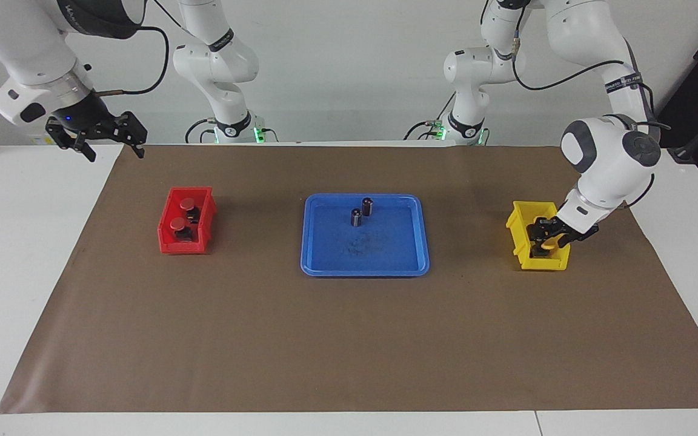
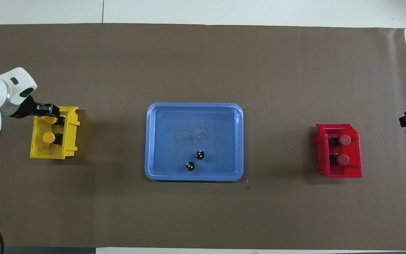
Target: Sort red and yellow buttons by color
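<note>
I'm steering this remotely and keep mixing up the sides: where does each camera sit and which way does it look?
Facing view: high across the table, looking at the robots; both arms show, left gripper at the yellow bin, right gripper raised over the table's edge.
Overhead view: above the robots' end, looking steeply down; only the left arm and a dark tip by the red bin show.
Shared: both bins and the blue tray, mirrored end for end.

no readable text, labels, brands or numbers on any object, arm band lettering illegible
</note>
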### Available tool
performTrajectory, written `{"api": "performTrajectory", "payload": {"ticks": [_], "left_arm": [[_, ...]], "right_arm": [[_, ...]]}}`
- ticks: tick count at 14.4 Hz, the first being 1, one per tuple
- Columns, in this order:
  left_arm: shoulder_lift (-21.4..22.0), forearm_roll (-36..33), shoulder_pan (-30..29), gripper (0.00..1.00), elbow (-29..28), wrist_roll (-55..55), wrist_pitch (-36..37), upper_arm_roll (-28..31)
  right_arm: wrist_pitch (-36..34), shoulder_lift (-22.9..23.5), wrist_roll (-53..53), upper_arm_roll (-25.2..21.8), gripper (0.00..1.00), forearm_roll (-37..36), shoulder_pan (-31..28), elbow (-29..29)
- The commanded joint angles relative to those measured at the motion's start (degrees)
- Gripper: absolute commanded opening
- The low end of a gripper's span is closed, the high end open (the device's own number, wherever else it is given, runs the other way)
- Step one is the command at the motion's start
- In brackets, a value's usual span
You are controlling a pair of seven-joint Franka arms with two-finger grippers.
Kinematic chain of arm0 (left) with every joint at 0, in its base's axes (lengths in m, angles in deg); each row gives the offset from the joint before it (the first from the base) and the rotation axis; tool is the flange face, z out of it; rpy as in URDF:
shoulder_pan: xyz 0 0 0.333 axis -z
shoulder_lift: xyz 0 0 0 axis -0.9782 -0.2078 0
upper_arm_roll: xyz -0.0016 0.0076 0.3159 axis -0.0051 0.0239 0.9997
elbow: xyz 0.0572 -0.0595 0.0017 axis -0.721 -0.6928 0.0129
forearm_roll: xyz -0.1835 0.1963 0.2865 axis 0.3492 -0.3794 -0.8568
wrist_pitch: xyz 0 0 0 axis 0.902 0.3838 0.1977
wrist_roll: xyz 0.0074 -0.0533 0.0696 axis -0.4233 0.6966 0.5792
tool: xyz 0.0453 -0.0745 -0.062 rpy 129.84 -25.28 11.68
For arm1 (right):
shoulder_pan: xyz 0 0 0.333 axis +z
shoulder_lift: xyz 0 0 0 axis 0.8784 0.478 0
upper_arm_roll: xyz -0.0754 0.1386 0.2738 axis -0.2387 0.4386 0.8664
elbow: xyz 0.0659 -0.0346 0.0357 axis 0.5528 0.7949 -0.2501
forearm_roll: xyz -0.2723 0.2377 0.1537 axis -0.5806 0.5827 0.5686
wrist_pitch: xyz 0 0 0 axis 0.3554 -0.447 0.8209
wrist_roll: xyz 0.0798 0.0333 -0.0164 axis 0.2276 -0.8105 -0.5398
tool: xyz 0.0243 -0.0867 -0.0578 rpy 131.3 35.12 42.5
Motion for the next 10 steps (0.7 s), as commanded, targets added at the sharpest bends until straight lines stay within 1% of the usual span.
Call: {"api": "performTrajectory", "payload": {"ticks": [1,2,3,4,5,6,8,10], "left_arm": [[1.15,0.57,0.42,0.71,3.64,-0.15,5.33,0.11],[1.94,0.57,0.51,0.75,4.35,-0.15,6.56,-0.07],[3.60,0.57,0.51,0.84,4.62,-0.06,7.71,-0.16],[5.01,0.57,0.59,0.95,4.79,-0.06,8.33,-0.24],[6.50,0.57,0.59,1.00,5.23,0.02,9.64,-0.33],[7.30,0.57,0.59,1.00,6.45,-0.06,11.65,-0.42],[6.87,0.49,0.51,1.00,12.58,-0.15,19.19,-0.42],[6.52,0.57,0.94,1.00,17.43,0.20,24.83,-0.51]], "right_arm": [[-0.75,0.30,0.30,-0.13,1.00,0.26,0.03,-1.17],[-0.66,0.30,0.30,-0.13,1.00,0.26,-0.06,-1.17],[-0.57,0.30,0.48,-0.21,1.00,0.35,-0.06,-1.17],[-0.57,0.30,0.48,-0.21,1.00,0.35,-0.06,-1.17],[-0.57,0.22,0.39,-0.21,1.00,0.35,-0.06,-1.17],[-0.57,0.30,0.30,-0.21,1.00,0.26,-0.06,-1.17],[-0.83,0.21,0.30,-0.13,1.00,0.26,0.11,-1.17],[-0.57,0.21,0.39,-0.04,1.00,0.26,0.20,-1.34]]}}
